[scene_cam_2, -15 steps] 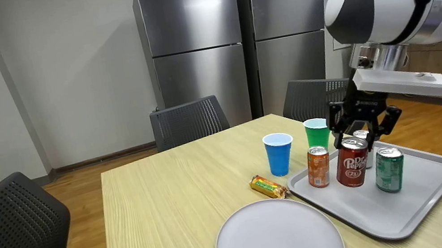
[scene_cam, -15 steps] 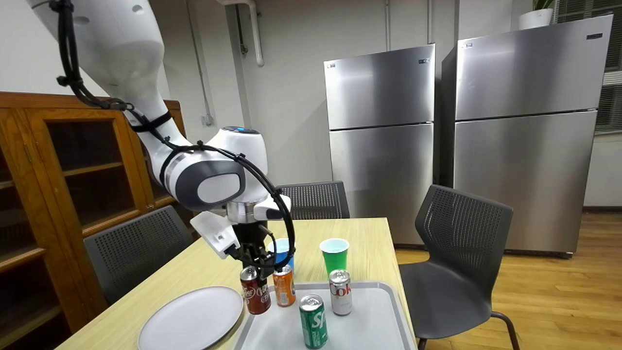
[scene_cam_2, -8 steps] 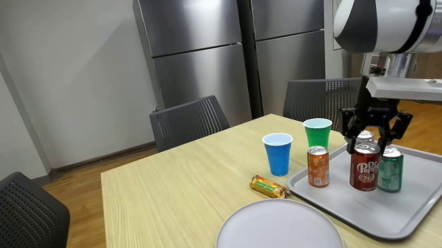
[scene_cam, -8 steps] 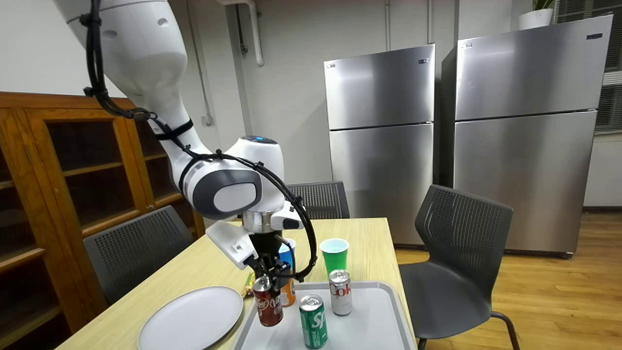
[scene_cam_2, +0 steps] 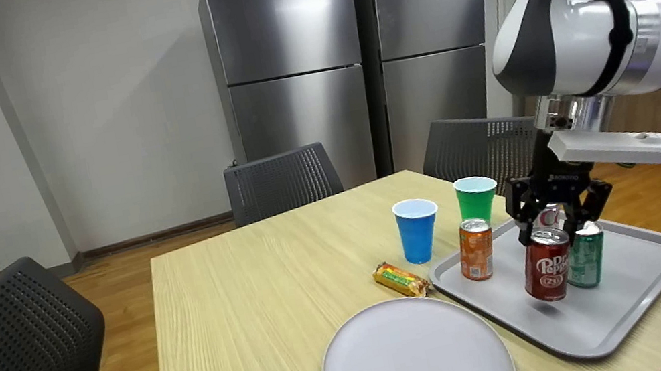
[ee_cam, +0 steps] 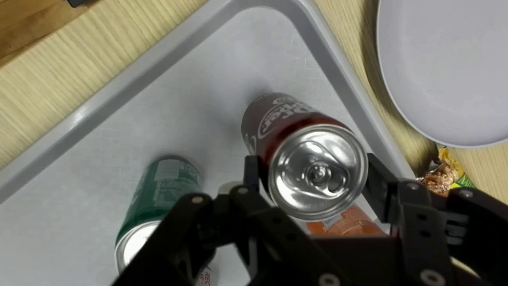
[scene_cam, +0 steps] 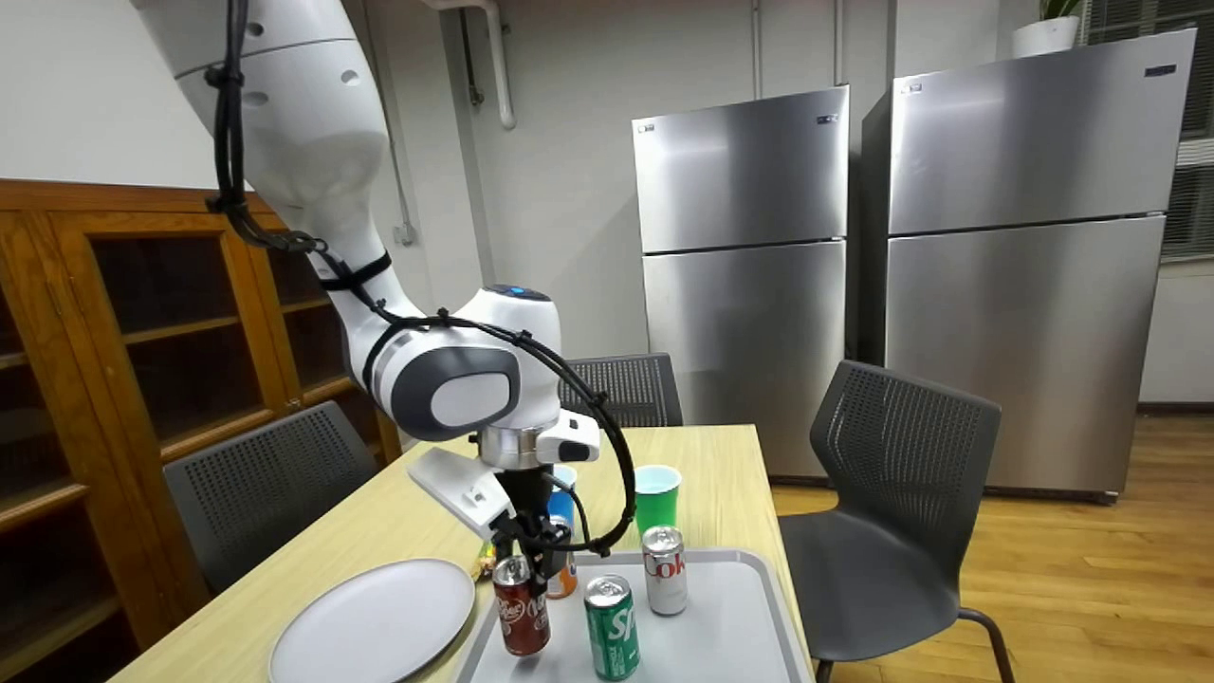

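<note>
A dark red Dr Pepper can (scene_cam_2: 547,270) is gripped upright, slightly tilted, between the fingers of my gripper (ee_cam: 311,167), near its top. A shadow beneath it in both exterior views suggests its base hangs just above the grey tray (scene_cam: 726,645). The green Sprite can (scene_cam: 612,631) stands on the tray close beside it. Behind it are the silver Diet Coke can (scene_cam: 666,577) and the orange can (scene_cam_2: 477,251). From the wrist, the held can's silver lid faces me, and it covers part of the orange can (ee_cam: 347,223).
A grey plate (scene_cam_2: 416,361) lies beside the tray, with a yellow-wrapped bar (scene_cam_2: 400,280) by the tray's corner. A blue cup (scene_cam_2: 417,235) and a green cup (scene_cam_2: 476,199) stand behind the cans. Chairs (scene_cam: 892,531) surround the table.
My gripper has carried the Dr Pepper can away from the orange can, then lowered it toward the near side of the tray, beside the Sprite can. The other cans have not moved.
</note>
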You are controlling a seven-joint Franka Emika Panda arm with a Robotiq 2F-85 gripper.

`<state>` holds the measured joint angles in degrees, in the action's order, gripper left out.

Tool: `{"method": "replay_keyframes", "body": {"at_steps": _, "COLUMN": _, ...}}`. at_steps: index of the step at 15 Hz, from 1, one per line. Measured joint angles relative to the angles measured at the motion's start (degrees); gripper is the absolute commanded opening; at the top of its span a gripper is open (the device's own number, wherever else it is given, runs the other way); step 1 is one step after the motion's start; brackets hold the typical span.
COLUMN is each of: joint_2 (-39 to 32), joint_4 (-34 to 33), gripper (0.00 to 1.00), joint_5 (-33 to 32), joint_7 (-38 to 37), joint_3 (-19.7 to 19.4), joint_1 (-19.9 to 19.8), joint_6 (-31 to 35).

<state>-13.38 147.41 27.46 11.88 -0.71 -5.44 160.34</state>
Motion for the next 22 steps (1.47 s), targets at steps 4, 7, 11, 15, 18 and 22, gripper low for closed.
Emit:
{"method": "replay_keyframes", "body": {"at_steps": 4, "joint_2": -1.58, "joint_4": -1.05, "gripper": 0.39, "joint_5": -1.58, "joint_7": 0.56, "joint_3": 0.27, "joint_1": -0.36, "joint_6": -0.99}}
{"method": "replay_keyframes", "body": {"at_steps": 7, "joint_2": -2.69, "joint_4": -1.88, "gripper": 0.39, "joint_5": -2.99, "joint_7": 0.56, "joint_3": 0.47, "joint_1": -0.82, "joint_6": -1.39}}
{"method": "replay_keyframes", "body": {"at_steps": 11, "joint_2": -4.10, "joint_4": -2.89, "gripper": 0.39, "joint_5": -4.16, "joint_7": 0.57, "joint_3": 0.98, "joint_1": -1.47, "joint_6": -1.41}}
{"method": "replay_keyframes", "body": {"at_steps": 15, "joint_2": -5.09, "joint_4": -3.64, "gripper": 1.00, "joint_5": -5.47, "joint_7": 0.66, "joint_3": 1.61, "joint_1": -1.96, "joint_6": -1.40}}
{"method": "replay_keyframes", "body": {"at_steps": 18, "joint_2": -5.05, "joint_4": -4.04, "gripper": 1.00, "joint_5": -6.70, "joint_7": 0.73, "joint_3": 1.76, "joint_1": -1.99, "joint_6": -1.40}}
{"method": "replay_keyframes", "body": {"at_steps": 22, "joint_2": -3.65, "joint_4": -4.38, "gripper": 1.00, "joint_5": -7.28, "joint_7": 1.68, "joint_3": 1.91, "joint_1": -2.26, "joint_6": -1.41}}
